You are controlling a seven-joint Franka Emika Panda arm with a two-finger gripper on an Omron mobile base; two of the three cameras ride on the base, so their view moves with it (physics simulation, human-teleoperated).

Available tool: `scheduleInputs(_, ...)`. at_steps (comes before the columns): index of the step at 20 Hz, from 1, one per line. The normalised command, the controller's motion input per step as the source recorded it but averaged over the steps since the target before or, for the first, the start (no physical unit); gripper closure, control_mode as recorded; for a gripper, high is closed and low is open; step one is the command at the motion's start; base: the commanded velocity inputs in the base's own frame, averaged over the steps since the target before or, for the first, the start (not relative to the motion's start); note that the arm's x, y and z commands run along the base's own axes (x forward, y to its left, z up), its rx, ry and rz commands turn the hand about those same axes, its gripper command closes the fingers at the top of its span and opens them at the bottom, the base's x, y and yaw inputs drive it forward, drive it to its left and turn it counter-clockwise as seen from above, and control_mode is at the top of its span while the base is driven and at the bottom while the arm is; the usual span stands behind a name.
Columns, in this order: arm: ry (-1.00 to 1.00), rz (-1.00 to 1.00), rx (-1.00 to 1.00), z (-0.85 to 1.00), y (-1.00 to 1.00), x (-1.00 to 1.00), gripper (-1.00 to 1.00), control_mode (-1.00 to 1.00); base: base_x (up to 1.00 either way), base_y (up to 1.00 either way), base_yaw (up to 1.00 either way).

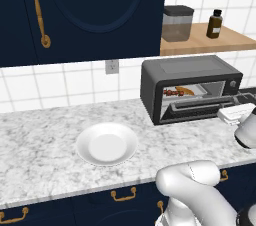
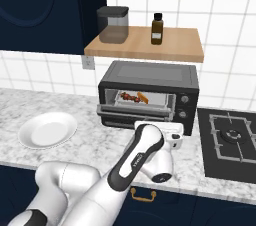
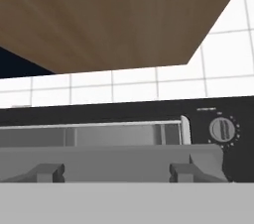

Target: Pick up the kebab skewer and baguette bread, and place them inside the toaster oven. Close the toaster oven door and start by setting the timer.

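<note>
At centre right of the left base view, the dark grey boxy toaster oven (image 1: 190,88) holds the red-and-brown chunked kebab skewer (image 2: 130,97) and orange-tan baguette bread (image 2: 143,98) on its rack. Its bottom-hinged door (image 2: 134,115) hangs partly open. The white plate (image 1: 106,143) is empty. The two-finger gripper (image 2: 172,138) is largely hidden; whether its fingers are spread cannot be told.

Glossy white rounded arm (image 2: 100,185) segments with dark joints and black lettering.

The robot's own arm hides the tool and the front edge of the toaster oven door (image 2: 135,115) in the right base view. Inside, the kebab skewer (image 2: 129,96) and baguette bread (image 2: 143,98) are too small to detail.
</note>
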Motion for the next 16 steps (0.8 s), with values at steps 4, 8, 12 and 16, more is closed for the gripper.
scheduleInputs(4,0.00,0.00,0.00,-0.13,0.22,0.35,-1.00,-1.00,0.00,0.00,0.00)
scheduleInputs(8,0.00,0.00,0.00,-0.18,0.26,0.42,-1.00,-1.00,0.00,0.00,0.00)
scheduleInputs(12,0.00,0.00,-0.01,-0.22,0.31,0.42,-1.00,-1.00,0.00,0.00,0.00)
scheduleInputs(16,0.00,0.00,-0.01,-0.28,0.30,0.34,-1.00,-1.00,0.00,0.00,0.00)
